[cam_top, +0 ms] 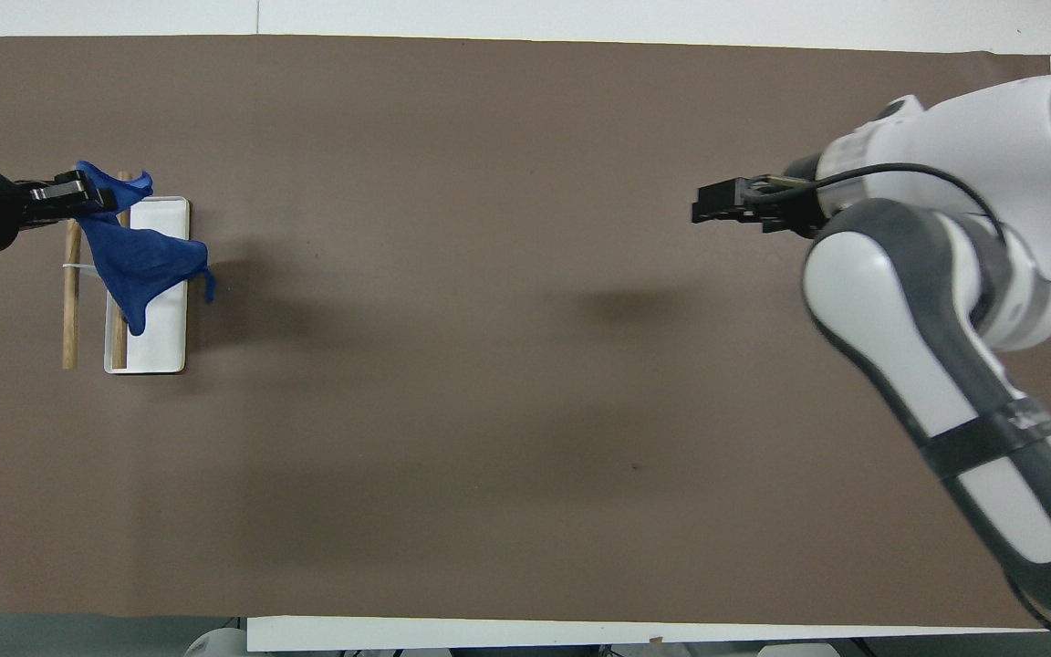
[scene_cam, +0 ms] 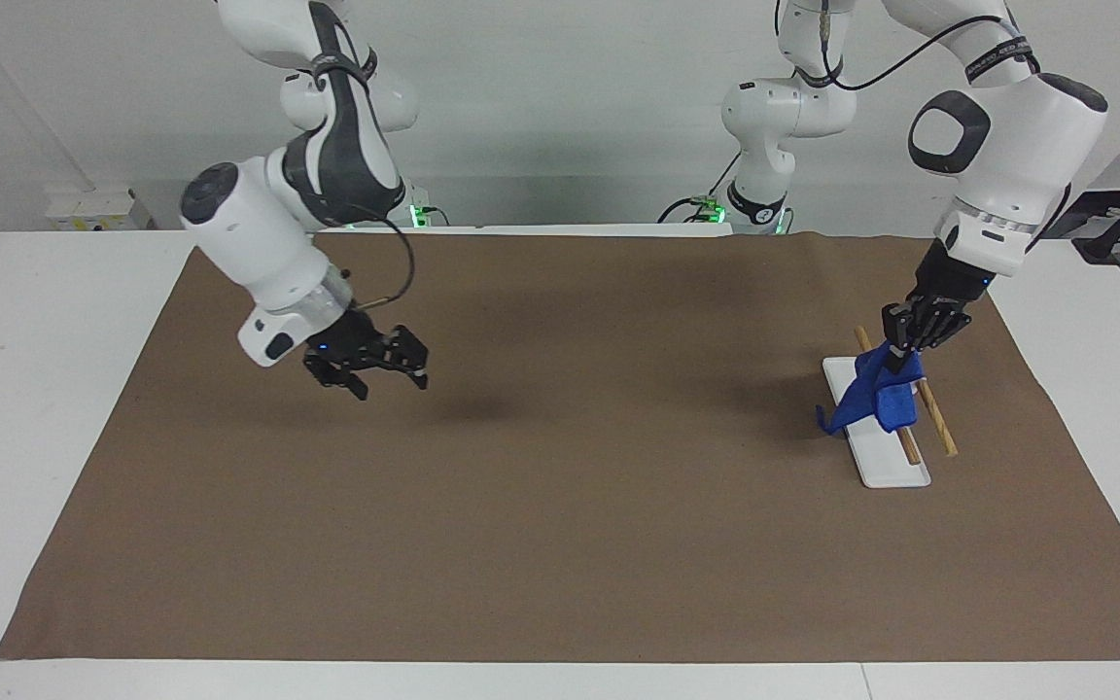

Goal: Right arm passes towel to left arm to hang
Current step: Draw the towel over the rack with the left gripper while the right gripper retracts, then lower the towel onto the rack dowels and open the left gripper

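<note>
At the left arm's end of the tabletop [scene_cam: 560, 603], the towel [scene_cam: 873, 401] hangs bunched from the left gripper [scene_cam: 902, 352], which is clenched on its upper corner. Its folds drape down over the rack [scene_cam: 889, 465], a flat white base carrying two wooden rods [scene_cam: 939, 428] that run lengthwise above it. In the overhead view the towel [cam_top: 135, 260] spreads from the left gripper [cam_top: 69, 196] across the rod nearest the base's middle and onto the white base [cam_top: 156, 342], with a thin tail pointing toward the middle of the tabletop; whether the cloth actually rests on the rod or merely hangs just over it cannot be told. The left arm [scene_cam: 1002, 126] leans down steeply above the rack. Well apart, toward the right arm's end, the right gripper [scene_cam: 375, 367] hovers over bare brown paper covering [scene_cam: 560, 486] with its fingers spread and nothing between them, a soft shadow lying on the paper beneath it. The right arm [scene_cam: 288, 224] bends down from its base, dark-grey link uppermost, and in the overhead view the right gripper [cam_top: 735, 203] points toward the middle of the tabletop. Nothing lies between the two grippers but the paper.
</note>
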Available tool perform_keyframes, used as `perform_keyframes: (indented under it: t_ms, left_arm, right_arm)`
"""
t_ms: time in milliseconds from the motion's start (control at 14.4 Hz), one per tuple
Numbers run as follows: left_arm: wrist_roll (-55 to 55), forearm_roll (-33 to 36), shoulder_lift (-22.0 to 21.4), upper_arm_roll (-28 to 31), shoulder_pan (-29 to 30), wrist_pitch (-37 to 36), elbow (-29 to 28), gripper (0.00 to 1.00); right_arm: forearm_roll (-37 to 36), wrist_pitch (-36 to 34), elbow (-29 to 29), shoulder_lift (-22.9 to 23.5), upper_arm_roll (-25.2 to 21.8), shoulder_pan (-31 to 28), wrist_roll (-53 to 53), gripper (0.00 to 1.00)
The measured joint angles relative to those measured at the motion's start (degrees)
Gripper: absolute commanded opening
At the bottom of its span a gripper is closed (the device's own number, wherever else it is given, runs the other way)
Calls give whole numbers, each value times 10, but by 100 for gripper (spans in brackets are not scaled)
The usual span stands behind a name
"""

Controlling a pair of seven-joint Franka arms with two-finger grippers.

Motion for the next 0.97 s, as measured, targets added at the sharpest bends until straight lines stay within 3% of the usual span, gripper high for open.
perform_keyframes:
  t_ms: [70, 209, 487, 695, 973]
  left_arm:
    - [18, 0, 5, 0, 6, 11, 0, 0]
    - [42, 0, 16, 0, 14, 26, 0, 0]
    - [109, 0, 49, 0, 39, 35, 40, 0]
    - [195, 1, 80, 0, 48, 33, 89, 0]
    - [382, -18, 94, 1, 82, 26, 107, 0]
  right_arm:
    - [-13, -11, 0, -1, -48, 11, -23, 100]
    - [-58, -15, 0, -4, -99, 17, -43, 100]
    - [-162, -68, 16, -44, -106, 24, -29, 100]
    - [-171, -163, 66, -67, -105, 31, 40, 100]
    - [-171, -187, 87, -69, -100, 32, 65, 100]
